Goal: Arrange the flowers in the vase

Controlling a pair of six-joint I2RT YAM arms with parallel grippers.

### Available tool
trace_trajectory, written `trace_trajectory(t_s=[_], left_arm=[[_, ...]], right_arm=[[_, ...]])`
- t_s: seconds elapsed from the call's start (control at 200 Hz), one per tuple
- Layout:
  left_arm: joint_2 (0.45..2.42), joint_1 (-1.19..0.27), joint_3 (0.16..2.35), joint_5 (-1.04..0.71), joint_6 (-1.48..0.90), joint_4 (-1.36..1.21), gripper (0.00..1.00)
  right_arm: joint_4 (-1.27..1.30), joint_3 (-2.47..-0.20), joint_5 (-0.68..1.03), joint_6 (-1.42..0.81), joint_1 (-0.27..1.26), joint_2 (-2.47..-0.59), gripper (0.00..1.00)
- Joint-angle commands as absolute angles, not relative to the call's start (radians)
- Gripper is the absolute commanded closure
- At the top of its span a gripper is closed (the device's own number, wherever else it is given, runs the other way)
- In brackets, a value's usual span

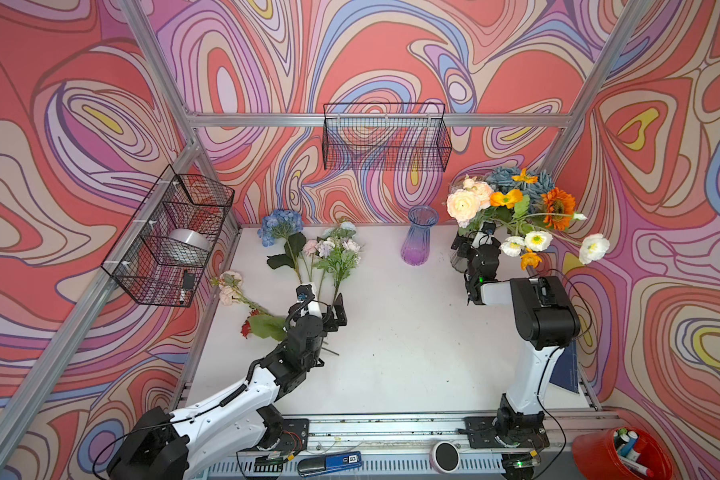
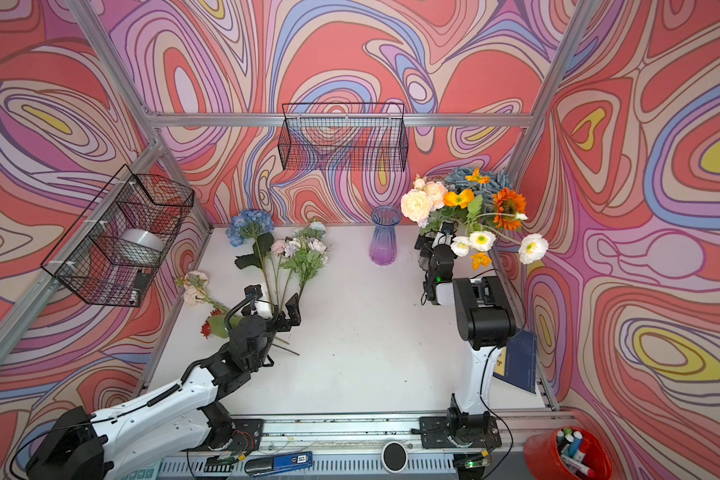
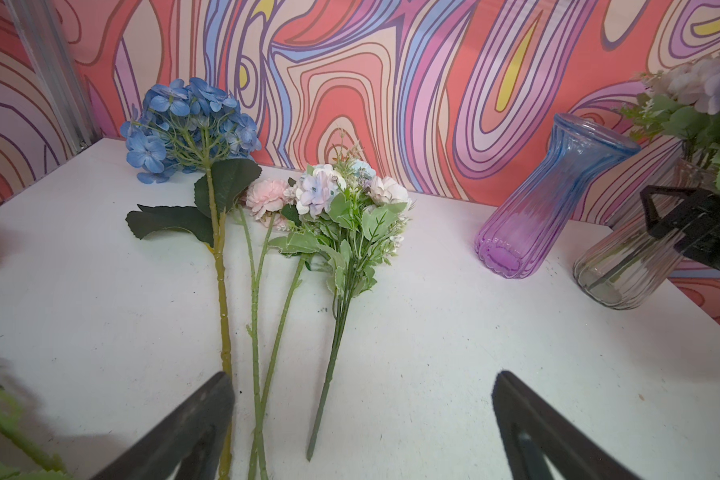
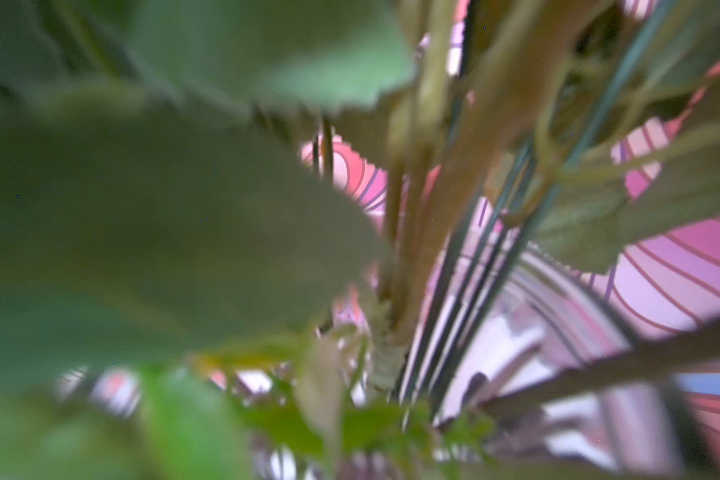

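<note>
Loose flowers lie at the table's back left: a blue hydrangea [image 1: 281,226] [image 3: 190,124], pink stems and a lilac-white bunch [image 1: 338,249] [image 3: 350,199], a peach flower [image 1: 229,286] and a red one [image 1: 247,328]. My left gripper [image 1: 327,305] [image 3: 362,376] stands open high above their stems, with the pink stems and the bunch stem in view between its fingers. A clear ribbed vase [image 3: 624,266] holds a mixed bouquet [image 1: 512,208]. My right gripper [image 1: 472,243] sits at that vase's neck among the stems; leaves blur its wrist view and hide the jaws. A purple-blue vase [image 1: 420,241] [image 3: 537,208] stands empty.
A wire basket [image 1: 385,137] hangs on the back wall and another [image 1: 171,237] on the left wall, holding a tape roll. A blue book [image 1: 566,370] leans at the right edge. A red cup of markers [image 1: 628,453] stands at the front right.
</note>
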State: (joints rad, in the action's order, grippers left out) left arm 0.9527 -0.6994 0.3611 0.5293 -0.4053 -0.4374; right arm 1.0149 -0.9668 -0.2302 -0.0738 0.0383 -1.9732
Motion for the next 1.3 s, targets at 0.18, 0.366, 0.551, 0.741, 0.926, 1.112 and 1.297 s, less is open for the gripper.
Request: trace_trajectory(t_s=[0.18, 0.366, 0.551, 0.741, 0.926, 1.112, 1.297], left_arm=[[0.965, -0.543, 0.412, 0.385, -0.472, -0.443, 0.00], [0.986, -0.422, 0.408, 0.338, -0.556, -0.480, 0.00], [0.998, -0.300, 0.393, 0.284, -0.687, -0.432, 0.00], [0.997, -0.258, 0.410, 0.241, -0.671, -0.334, 0.00], [1.000, -0.254, 0.410, 0.200, -0.673, -0.298, 0.00], [0.982, -0.253, 0.393, 0.161, -0.686, -0.271, 0.00], [0.901, -0.253, 0.341, 0.150, -0.704, -0.191, 0.00]], right_arm=[[0.829, -0.753, -0.194, -0.172, 0.047, -1.672, 0.01], [0.683, -0.658, -0.127, -0.244, 0.063, -1.498, 0.02], [0.623, -0.663, -0.071, -0.250, 0.170, -1.454, 0.02], [0.689, -0.773, -0.101, -0.251, 0.314, -1.606, 0.02], [0.846, -0.916, -0.168, -0.203, 0.354, -1.828, 0.03], [0.888, -1.081, -0.274, -0.080, 0.357, -2.001, 0.02], [0.779, -1.283, -0.282, -0.007, 0.352, -2.118, 0.02]])
